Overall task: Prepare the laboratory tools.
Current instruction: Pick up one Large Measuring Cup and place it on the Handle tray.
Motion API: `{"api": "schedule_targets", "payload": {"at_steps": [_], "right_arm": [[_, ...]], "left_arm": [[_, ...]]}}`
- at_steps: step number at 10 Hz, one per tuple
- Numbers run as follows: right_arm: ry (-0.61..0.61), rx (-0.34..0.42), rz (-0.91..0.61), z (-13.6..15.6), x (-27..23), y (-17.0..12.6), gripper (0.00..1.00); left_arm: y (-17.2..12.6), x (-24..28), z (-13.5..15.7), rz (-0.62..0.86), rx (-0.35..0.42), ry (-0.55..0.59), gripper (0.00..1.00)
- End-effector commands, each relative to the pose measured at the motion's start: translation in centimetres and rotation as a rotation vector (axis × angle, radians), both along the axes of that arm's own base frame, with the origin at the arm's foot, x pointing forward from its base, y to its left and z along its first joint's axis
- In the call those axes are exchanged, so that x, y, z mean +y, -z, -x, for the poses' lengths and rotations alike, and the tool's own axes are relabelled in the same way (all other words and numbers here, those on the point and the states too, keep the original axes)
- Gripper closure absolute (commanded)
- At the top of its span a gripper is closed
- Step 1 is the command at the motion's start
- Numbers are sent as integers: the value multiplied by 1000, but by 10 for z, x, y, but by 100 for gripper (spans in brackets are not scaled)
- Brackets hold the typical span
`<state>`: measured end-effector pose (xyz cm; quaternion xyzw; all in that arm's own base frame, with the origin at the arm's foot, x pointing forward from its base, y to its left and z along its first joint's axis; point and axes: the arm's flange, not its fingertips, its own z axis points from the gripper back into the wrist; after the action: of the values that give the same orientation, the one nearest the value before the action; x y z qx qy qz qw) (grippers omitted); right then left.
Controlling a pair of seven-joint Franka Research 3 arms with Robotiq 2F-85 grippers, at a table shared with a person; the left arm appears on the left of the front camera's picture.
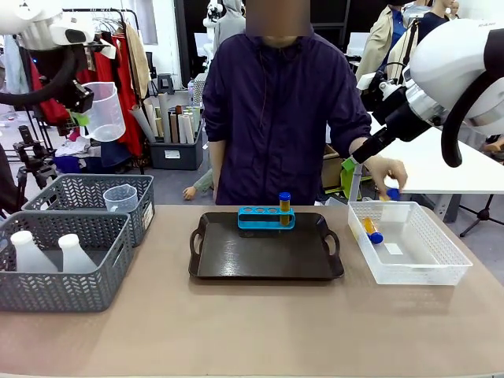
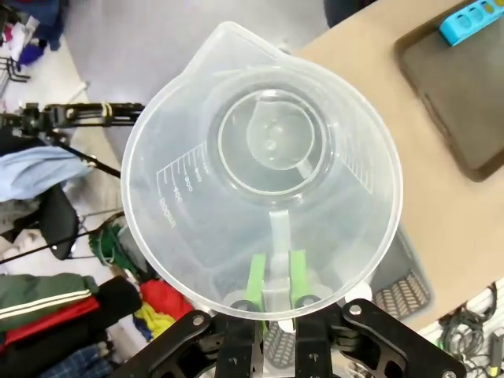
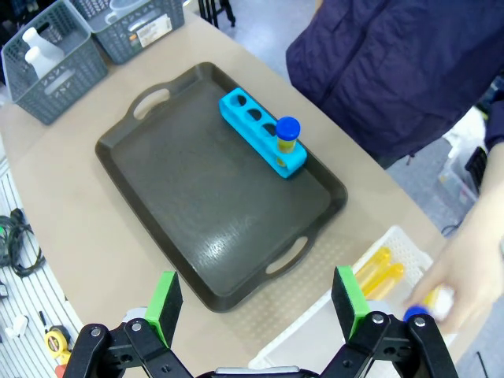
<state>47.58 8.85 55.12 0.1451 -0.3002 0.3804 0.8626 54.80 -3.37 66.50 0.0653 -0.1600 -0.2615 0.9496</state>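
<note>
My left gripper (image 1: 79,118) hangs high at the far left, shut on the handle of a clear measuring beaker (image 1: 102,110). In the left wrist view the green pads (image 2: 255,279) pinch that handle below the beaker (image 2: 260,165). A blue-capped yellow tube (image 1: 284,206) stands in the blue rack (image 1: 266,218) on the black tray (image 1: 236,260). My right gripper (image 3: 256,303) is open and bare, up over the white basket (image 1: 425,260). Beside it the person's hand (image 1: 390,175) holds another tube (image 1: 392,193). Two whitish flasks (image 1: 31,253) stand in the near grey basket.
The far grey basket (image 1: 47,197) holds a second beaker (image 1: 120,197). Loose tubes (image 3: 378,268) lie in the white basket. The person stands behind the tray at the far edge. Bare tabletop runs along the front.
</note>
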Motion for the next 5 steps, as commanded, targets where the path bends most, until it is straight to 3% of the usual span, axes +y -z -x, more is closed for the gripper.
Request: {"api": "schedule_targets", "payload": {"at_steps": [1, 4, 5], "right_arm": [[0, 1, -5, 0, -1, 0, 0], [0, 1, -5, 0, -1, 0, 0], [0, 1, -5, 0, -1, 0, 0]], "left_arm": [[7, 7, 0, -12, -5, -45, 100], [6, 8, -3, -1, 10, -22, 100], [9, -11, -4, -22, 49, 67, 100]]}}
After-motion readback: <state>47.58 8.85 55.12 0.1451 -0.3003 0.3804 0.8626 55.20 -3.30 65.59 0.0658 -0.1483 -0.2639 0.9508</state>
